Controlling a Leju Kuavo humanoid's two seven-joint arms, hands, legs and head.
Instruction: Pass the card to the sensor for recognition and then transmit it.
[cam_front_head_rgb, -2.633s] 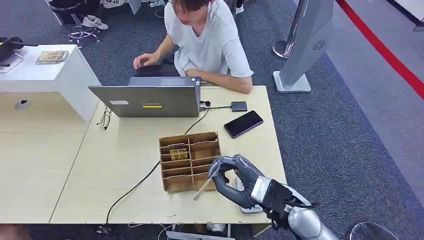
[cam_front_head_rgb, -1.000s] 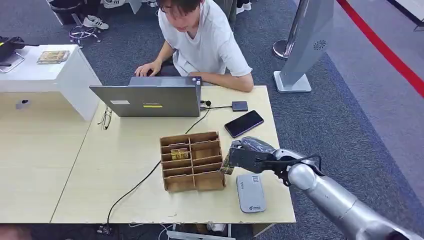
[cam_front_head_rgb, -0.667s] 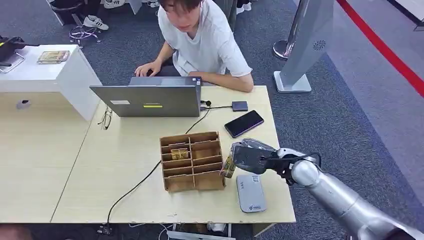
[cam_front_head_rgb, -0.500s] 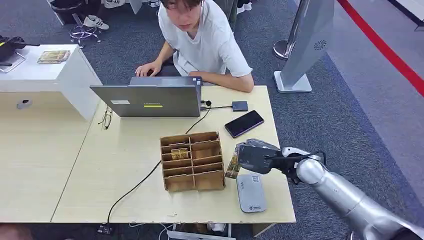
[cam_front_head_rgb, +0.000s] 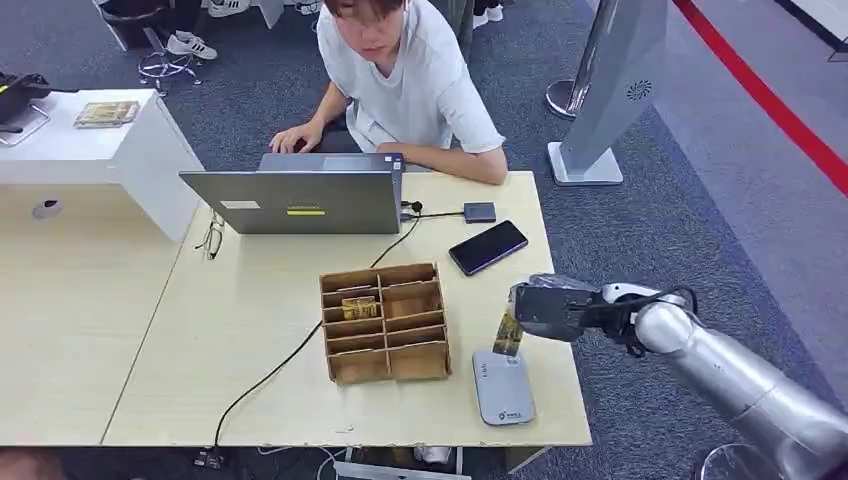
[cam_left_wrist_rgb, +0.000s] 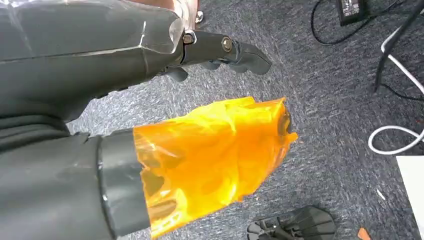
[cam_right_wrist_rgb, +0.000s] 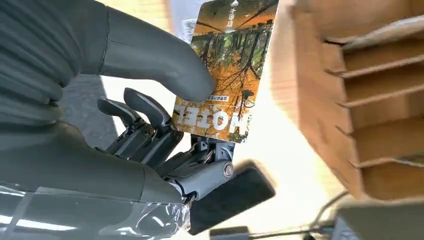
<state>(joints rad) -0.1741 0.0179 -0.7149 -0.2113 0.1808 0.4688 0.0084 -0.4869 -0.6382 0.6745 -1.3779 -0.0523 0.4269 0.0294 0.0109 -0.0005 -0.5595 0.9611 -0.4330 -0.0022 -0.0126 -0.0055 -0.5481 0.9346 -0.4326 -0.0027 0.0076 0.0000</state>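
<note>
Pale wood forms the table, on which a laptop, a cardboard organiser with slotted compartments, a dark phone and a flat grey sensor are laid out. A person is seated at the far edge behind the laptop.

At the table's right side the right hand is held just above the far end of the sensor. The card, printed with an autumn forest picture, is pinched in it between the thumb and the darker fingers; it hangs edge-down toward the sensor, and whether it touches the reader cannot be told. In the right wrist view the card is seen close beside the organiser's wall.

The left hand is seen hanging over carpet, its thumb wrapped in orange film; its fingers are extended and nothing is held.

The pick-up is judged to be done, with the card out of the organiser. The reading at the sensor appears to be in progress or about to begin. Handing the card on is still left.
</note>
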